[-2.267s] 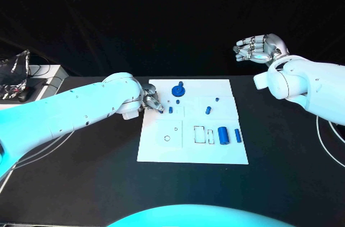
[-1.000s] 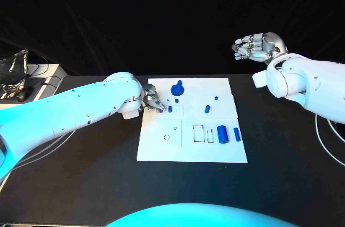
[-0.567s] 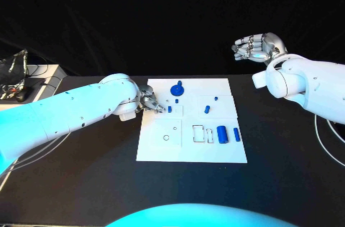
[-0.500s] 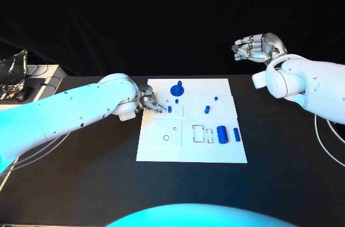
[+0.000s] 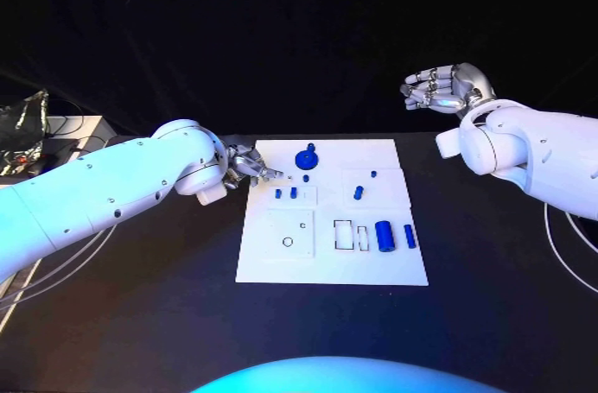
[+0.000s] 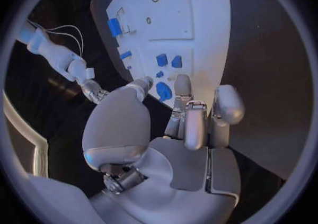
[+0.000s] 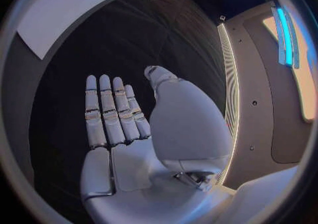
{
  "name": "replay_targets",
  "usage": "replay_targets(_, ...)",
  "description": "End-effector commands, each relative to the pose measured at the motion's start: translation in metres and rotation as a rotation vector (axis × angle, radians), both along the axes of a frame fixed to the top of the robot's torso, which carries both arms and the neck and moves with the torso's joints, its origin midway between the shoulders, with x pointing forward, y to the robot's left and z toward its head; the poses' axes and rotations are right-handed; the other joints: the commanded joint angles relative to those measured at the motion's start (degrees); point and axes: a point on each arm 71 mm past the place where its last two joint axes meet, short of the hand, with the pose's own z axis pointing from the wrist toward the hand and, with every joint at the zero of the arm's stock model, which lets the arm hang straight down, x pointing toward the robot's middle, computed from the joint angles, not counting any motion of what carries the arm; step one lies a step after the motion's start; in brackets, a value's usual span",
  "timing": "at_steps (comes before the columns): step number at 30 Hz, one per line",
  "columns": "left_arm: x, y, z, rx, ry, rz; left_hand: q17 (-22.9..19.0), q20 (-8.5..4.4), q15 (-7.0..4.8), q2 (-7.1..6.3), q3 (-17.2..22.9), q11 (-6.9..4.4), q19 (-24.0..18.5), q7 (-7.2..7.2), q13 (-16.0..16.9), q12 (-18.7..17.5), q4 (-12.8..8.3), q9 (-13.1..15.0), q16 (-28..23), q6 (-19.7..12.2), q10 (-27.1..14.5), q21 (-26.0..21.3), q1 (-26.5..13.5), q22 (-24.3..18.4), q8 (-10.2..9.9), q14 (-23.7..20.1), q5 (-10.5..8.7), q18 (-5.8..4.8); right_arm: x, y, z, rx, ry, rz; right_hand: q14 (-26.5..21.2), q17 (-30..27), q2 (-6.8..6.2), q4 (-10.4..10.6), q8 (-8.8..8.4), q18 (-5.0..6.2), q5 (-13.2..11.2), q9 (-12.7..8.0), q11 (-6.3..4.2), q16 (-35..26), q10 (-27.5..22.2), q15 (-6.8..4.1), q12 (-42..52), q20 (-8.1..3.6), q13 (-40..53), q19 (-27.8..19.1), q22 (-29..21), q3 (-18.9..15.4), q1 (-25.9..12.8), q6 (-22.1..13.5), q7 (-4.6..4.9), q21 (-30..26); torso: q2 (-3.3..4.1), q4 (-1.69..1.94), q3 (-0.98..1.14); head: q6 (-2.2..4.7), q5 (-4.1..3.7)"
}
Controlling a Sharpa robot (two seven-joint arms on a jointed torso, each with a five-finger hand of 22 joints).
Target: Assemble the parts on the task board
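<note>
At the middle of the black tabletop (image 5: 149, 307) I see the white task board (image 5: 330, 268), lying flat with its long sides running away from me. My left hand (image 5: 245, 166) sits at the board's far left corner, its fingers (image 6: 188, 123) reaching over the board's edge. From the left wrist view the fingers are partly curled and a little apart, with nothing between them that I can make out, so I read this hand as empty and loosely spread; the fingertips hover near the blue parts at that corner, and I cannot tell whether they touch the board.

On the board's far edge stands a round blue knob-like part (image 5: 308, 158). Just nearer than it, by my left hand, two small blue pegs (image 5: 285, 193) stand side by side, with a third tiny one (image 5: 305, 178) between them and the knob. Toward the right side of the far half lies another small blue peg (image 5: 358, 191), and a tiny blue piece (image 5: 372, 174) sits beyond it. In the nearer half, close to the right edge, a thick blue cylinder (image 5: 385, 236) lies beside a thinner blue bar (image 5: 410, 236), the two just apart. To their left are two empty rectangular slots (image 5: 350, 234) and a small ring-shaped hole (image 5: 288, 241).

My right hand (image 5: 442, 88) is raised on the right near the tabletop's far edge, away from the board. It holds nothing; the head view shows its fingers bent inward, while the right wrist view shows them fairly straight and close together.
</note>
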Motion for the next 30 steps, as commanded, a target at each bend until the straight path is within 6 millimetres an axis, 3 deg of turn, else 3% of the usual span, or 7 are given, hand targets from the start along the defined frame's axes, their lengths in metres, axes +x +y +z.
replay_targets(1, -0.003, 0.003, 0.002, -0.188, 0.040, 0.027, -6.2, 1.31, 1.85, 0.88, -1.1, 1.71, -10.0, 1.60, -2.0, -2.7, 0.1, -2.6, -7.5, -2.1, -5.3, -10.7, 2.2, -14.4, -1.7, -4.9, 0.01, 3.19, -0.002, 0.004, -0.001, -0.040, -0.011, 0.047, 1.6, 0.0, 0.08, -1.3, -0.05, 0.89, -0.4, -0.1, -0.49, 0.2, 0.5, -0.42, -0.5, -0.27, -0.1, 0.9, -0.5, 1.2, 2.0, 1.1, 2.06, 0.5, -0.01, 0.04, -0.02, 0.60, -0.06)
replay_targets(2, -0.003, 0.006, 0.002, -0.229, 0.039, 0.038, -12.0, 1.91, 2.48, 1.60, -0.9, 2.57, -15.1, 2.37, -3.3, -4.5, 0.0, -4.0, -11.7, -3.0, -7.6, -17.0, 3.5, -22.1, -2.6, -9.1, 0.28, 4.59, -0.002, 0.006, -0.001, -0.054, -0.012, 0.057, 2.0, 0.0, 0.07, -1.5, -0.05, 0.90, -0.5, -0.2, -0.59, 0.4, 0.5, -0.55, -0.5, -0.40, -0.1, 1.3, -0.6, 1.5, 2.3, 1.3, 1.93, 0.7, -0.05, 0.07, -0.04, 0.69, -0.08)
replay_targets(7, -0.005, 0.022, 0.005, -0.503, -0.015, 0.076, -29.9, 3.57, 4.24, 3.32, 2.1, 4.18, -17.6, 3.87, -8.9, -10.4, 0.0, -9.3, -25.5, -3.6, -12.3, -25.4, 10.5, -27.4, -4.4, -23.3, 0.79, 4.64, -0.006, 0.015, -0.004, -0.166, -0.026, 0.123, 12.0, 2.0, -0.87, -5.5, 0.25, 0.82, -5.7, -0.8, -2.94, 4.5, 4.1, -4.08, -1.0, -4.40, -0.2, 10.2, 0.4, 9.2, 6.5, 5.0, -0.17, 5.6, -0.01, 0.18, -0.07, 1.68, -0.28)
replay_targets(13, -0.009, 0.041, 0.013, -0.784, -0.157, 0.096, -34.8, 4.00, 4.59, 2.69, 9.5, 4.61, -17.9, 3.90, -15.3, -15.4, -4.3, -14.2, -28.9, -1.6, -12.5, -30.4, 21.2, -30.7, -4.5, -27.2, 0.46, 4.62, -0.015, 0.040, -0.011, -0.380, -0.058, 0.255, 27.5, 8.8, -0.68, -10.9, -0.34, 0.13, -5.9, -2.2, -5.42, 13.1, 11.9, -8.82, -3.5, -10.78, -0.1, 17.5, 12.6, 10.2, 5.5, 10.0, -2.48, 22.4, -0.03, 0.28, -0.18, 3.01, 0.03)
replay_targets(20, -0.018, 0.051, 0.013, -0.893, -0.258, 0.086, -36.7, 3.63, 4.25, 2.21, 10.1, 4.20, -18.0, 3.60, -18.4, -17.5, -5.9, -16.9, -29.4, 0.6, -9.5, -30.3, 21.8, -30.4, -5.0, -27.4, 0.28, 4.59, -0.025, 0.068, -0.019, -0.591, -0.102, 0.345, 30.9, 22.3, -0.72, -13.8, -1.97, 0.55, -6.1, -3.4, -6.81, 30.6, 16.8, -9.99, -7.4, -11.22, 0.5, 17.4, 24.6, 14.6, 1.6, 12.8, -2.93, 36.7, -0.17, 0.74, -0.42, 3.87, -0.36)
replay_targets(25, -0.025, 0.051, 0.011, -0.932, -0.287, 0.082, -37.2, 3.56, 4.18, 2.15, 10.1, 4.14, -17.9, 3.58, -19.2, -18.2, -6.3, -17.7, -29.3, 1.0, -8.8, -30.3, 21.7, -30.3, -5.2, -27.1, 0.25, 4.60, -0.031, 0.085, -0.022, -0.693, -0.128, 0.372, 31.4, 38.6, -1.04, -14.7, -2.28, -1.68, -6.3, -3.0, -6.97, 49.9, 17.5, -10.01, -8.3, -10.90, 0.9, 23.3, 38.5, 16.8, -0.1, 13.1, -3.08, 50.4, -0.03, 0.52, -0.43, 4.34, -0.12)
replay_targets(30, -0.030, 0.049, 0.009, -0.952, -0.295, 0.076, -37.4, 3.52, 4.18, 2.09, 10.0, 4.17, -17.9, 3.64, -19.5, -18.4, -6.5, -18.0, -29.3, 1.2, -8.6, -30.2, 21.7, -30.3, -5.3, -27.1, 0.22, 4.60, -0.032, 0.092, -0.023, -0.731, -0.140, 0.367, 31.6, 43.1, -1.05, -15.0, -2.37, -2.50, -6.4, -2.7, -6.92, 55.3, 17.4, -9.91, -8.3, -10.77, 1.0, 25.3, 43.0, 17.5, -0.6, 13.0, -3.08, 54.8, -0.04, 0.57, -0.36, 4.44, -0.42)
